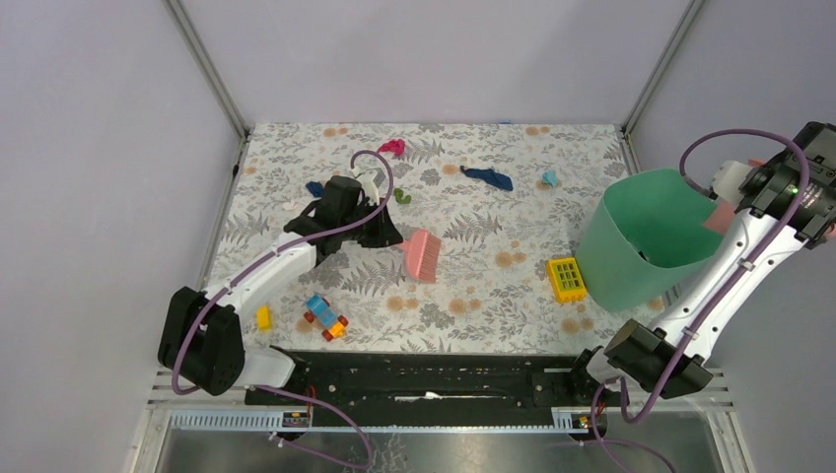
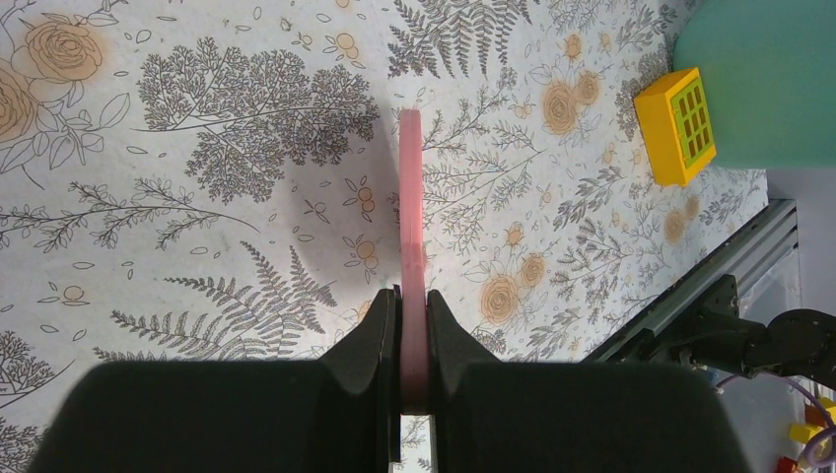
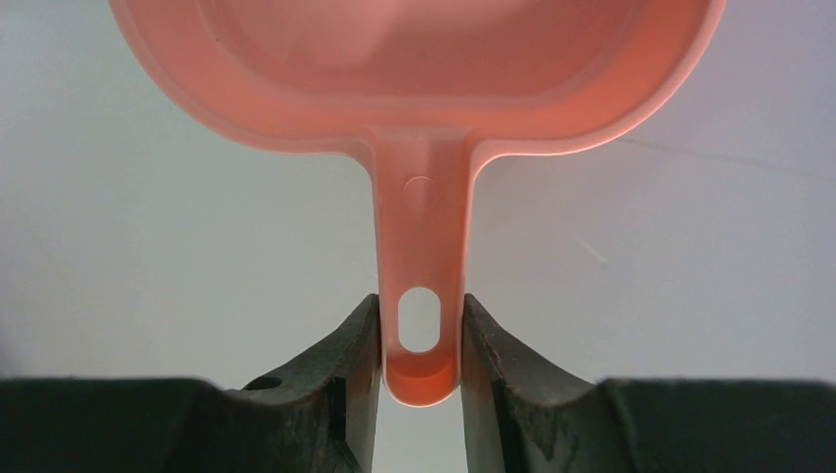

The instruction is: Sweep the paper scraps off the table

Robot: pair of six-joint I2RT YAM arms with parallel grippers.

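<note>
Paper scraps lie scattered on the far half of the fern-printed table (image 1: 473,296): a magenta one (image 1: 392,148), a dark blue one (image 1: 488,177), a teal one (image 1: 550,178), a green one (image 1: 402,195) and another dark blue one (image 1: 314,188). My left gripper (image 1: 389,235) (image 2: 413,305) is shut on a pink brush (image 1: 422,254) (image 2: 411,217), held low over the table's middle and seen edge-on in the left wrist view. My right gripper (image 1: 737,197) (image 3: 420,325) is shut on the handle of the pink dustpan (image 1: 722,215) (image 3: 419,79), raised at the right beside the green bin.
A green bin (image 1: 641,236) (image 2: 769,79) stands at the table's right edge. Beside it lies a yellow grid-topped block (image 1: 567,279) (image 2: 678,123). Colourful toy bricks (image 1: 325,317) and a yellow brick (image 1: 263,317) sit near the front left.
</note>
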